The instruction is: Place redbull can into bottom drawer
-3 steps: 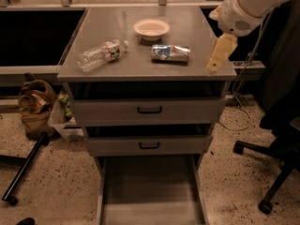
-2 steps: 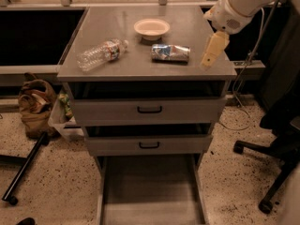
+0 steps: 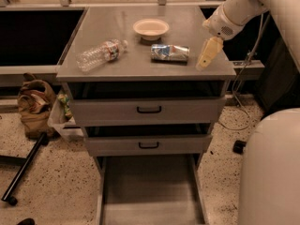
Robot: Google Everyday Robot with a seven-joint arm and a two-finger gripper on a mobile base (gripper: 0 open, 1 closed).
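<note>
- the can lies on its side on the cabinet top
- the gripper hangs just right of the can, not touching; how open, I cannot tell
- the bottom drawer stands open below the can

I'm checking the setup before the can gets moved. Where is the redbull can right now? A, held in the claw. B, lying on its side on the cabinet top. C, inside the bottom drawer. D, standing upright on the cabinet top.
B: the redbull can lies on its side on the cabinet top, in front of the bowl. The claw is apart from it, over the top's right front corner.
</note>
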